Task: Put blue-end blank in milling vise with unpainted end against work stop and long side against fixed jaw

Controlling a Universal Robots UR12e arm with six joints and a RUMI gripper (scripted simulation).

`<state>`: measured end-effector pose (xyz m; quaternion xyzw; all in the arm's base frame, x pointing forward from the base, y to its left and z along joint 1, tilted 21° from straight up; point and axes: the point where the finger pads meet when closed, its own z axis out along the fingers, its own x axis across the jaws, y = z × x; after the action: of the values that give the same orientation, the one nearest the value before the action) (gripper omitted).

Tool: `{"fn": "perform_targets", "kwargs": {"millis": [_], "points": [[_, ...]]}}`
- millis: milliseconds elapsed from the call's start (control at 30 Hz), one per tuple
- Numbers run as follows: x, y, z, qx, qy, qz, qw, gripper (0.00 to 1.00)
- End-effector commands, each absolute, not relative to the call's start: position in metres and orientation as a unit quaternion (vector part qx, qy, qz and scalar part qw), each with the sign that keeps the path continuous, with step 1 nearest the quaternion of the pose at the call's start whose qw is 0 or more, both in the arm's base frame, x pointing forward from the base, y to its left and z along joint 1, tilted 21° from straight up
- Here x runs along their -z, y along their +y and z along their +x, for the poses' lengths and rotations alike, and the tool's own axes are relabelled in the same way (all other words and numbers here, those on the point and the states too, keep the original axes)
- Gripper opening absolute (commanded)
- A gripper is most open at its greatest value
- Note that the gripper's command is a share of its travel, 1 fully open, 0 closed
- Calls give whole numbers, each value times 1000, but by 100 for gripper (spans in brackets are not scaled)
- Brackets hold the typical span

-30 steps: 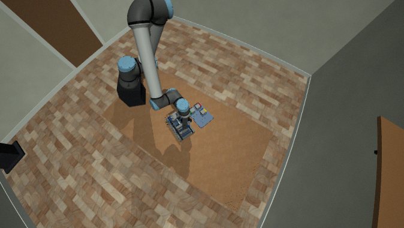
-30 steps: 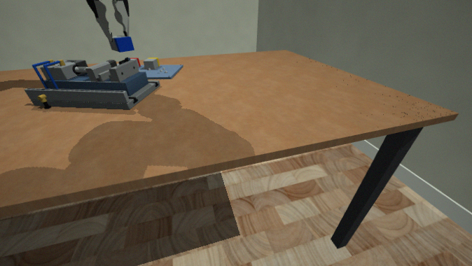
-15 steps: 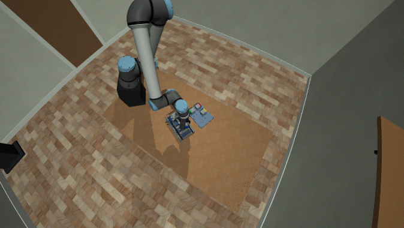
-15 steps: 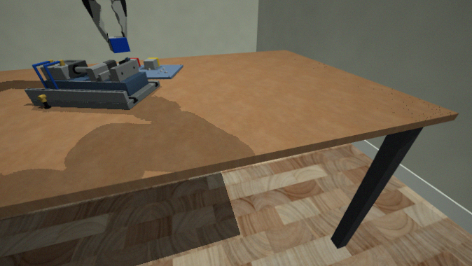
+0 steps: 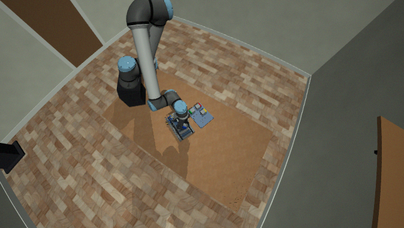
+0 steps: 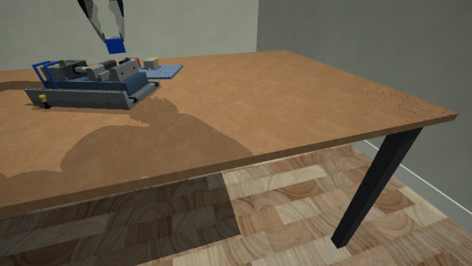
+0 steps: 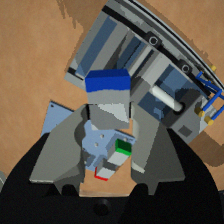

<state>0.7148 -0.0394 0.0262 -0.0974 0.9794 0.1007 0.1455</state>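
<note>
Top view: the arm reaches from its base down over the wooden table point(image 5: 228, 156). The wrist hangs directly above the milling vise point(image 5: 180, 127), hiding most of it and the gripper. Just beside the vise lies the blue plate point(image 5: 203, 119), carrying blanks with a green end point(image 5: 190, 111), a red end point(image 5: 198, 105) and a yellow end point(image 5: 204, 111). At this scale the jaws and the held part cannot be made out.

Exterior view: the gripper point(image 6: 114, 38) hangs in the air above the vise point(image 6: 92, 84), well clear of it. Its two fingers point down and are closed partway on the blank with the blue end point(image 6: 115, 45); the blue face is presented toward the camera, just below the fingertips. The blank touches neither the vise nor the table point(image 6: 245, 101). Blue hoses point(image 6: 42, 71) loop at the left end of the vise. The plate point(image 6: 164, 71) lies behind the vise, with the yellow-ended blank point(image 6: 151, 63) on it.

Wrist view: the fingers clamp the grey body of the blank with the blue end point(image 7: 109, 97) from both sides, with the blue end pointing away from the camera. Beyond it lies the vise point(image 7: 150, 70), set diagonally, hoses point(image 7: 210, 90) at right. Between the fingers, below the blank, part of the plate point(image 7: 95, 145) shows, with the green-ended blank point(image 7: 121, 146) and the red-ended blank point(image 7: 101, 175).
</note>
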Motion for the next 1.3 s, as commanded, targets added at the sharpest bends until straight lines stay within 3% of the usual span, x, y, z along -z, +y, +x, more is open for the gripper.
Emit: {"fn": "perform_targets", "kwargs": {"millis": [0,1267], "points": [[-24,-43,711,-106,982,-64,142,0],[-18,-60,701,-128,979,99,123,0]]}}
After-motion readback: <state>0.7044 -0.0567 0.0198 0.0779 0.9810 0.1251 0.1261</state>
